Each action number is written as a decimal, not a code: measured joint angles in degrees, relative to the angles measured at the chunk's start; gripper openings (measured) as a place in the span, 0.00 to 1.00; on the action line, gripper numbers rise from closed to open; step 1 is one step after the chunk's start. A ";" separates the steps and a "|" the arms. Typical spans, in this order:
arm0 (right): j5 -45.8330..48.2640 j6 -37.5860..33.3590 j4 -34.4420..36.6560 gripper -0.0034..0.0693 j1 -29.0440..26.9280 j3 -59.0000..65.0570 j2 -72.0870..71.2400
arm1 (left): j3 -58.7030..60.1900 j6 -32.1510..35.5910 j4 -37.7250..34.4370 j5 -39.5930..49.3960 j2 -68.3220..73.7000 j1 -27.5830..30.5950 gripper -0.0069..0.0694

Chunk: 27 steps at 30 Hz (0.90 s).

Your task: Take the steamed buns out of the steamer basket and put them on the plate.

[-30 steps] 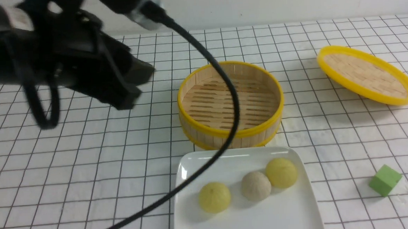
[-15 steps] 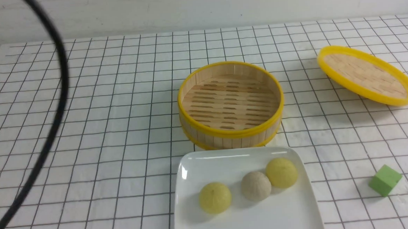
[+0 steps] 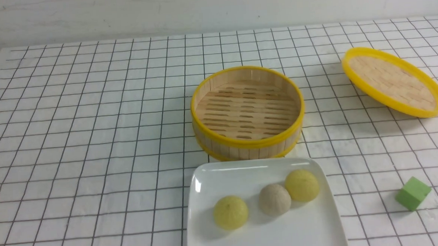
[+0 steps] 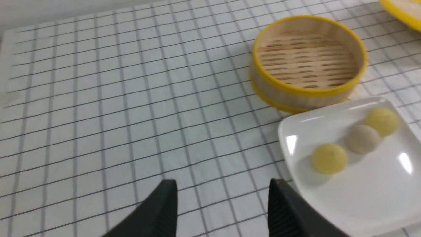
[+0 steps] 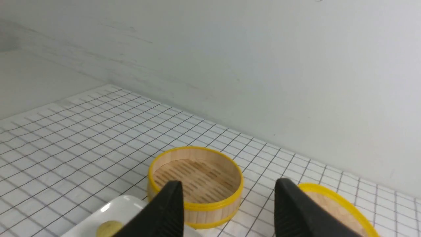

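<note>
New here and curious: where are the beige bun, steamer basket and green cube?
beige bun (image 3: 274, 199), front view, middle of its dome.
steamer basket (image 3: 248, 150), front view, near outer wall.
green cube (image 3: 412, 193), front view, its middle.

Setting: a robotics lab test bench. A white tabletop ruled with a black square grid (image 3: 91, 126) fills most of the front view. A bare off-white wall (image 3: 213, 7) runs across the top. A small green cube (image 3: 412, 193) sits at lower right.
</note>
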 joint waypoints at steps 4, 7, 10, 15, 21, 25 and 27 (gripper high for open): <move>-0.02 -4.29 6.18 0.57 0.00 8.32 -4.42 | 3.92 4.67 -5.92 -0.43 -3.48 0.00 0.61; -2.73 -6.97 9.80 0.57 0.00 14.55 -7.33 | 8.45 6.71 -7.30 -2.48 -6.52 0.00 0.61; -6.96 -8.33 12.05 0.57 0.00 19.27 -10.07 | 12.97 7.96 -8.26 -5.09 -9.35 0.00 0.61; -15.61 -8.79 12.72 0.57 0.00 24.75 -13.47 | 24.29 11.15 -9.17 -12.71 -18.02 0.00 0.61; -17.05 -8.78 12.26 0.57 0.00 26.64 -13.47 | 30.29 11.64 -9.30 -17.62 -24.46 0.00 0.60; -17.18 -8.78 12.24 0.57 0.00 28.55 -13.47 | 32.38 11.83 -9.30 -18.15 -25.98 0.00 0.60; -17.13 -8.78 12.20 0.57 0.00 28.84 -13.47 | 32.62 11.99 -9.30 -18.27 -26.03 0.00 0.60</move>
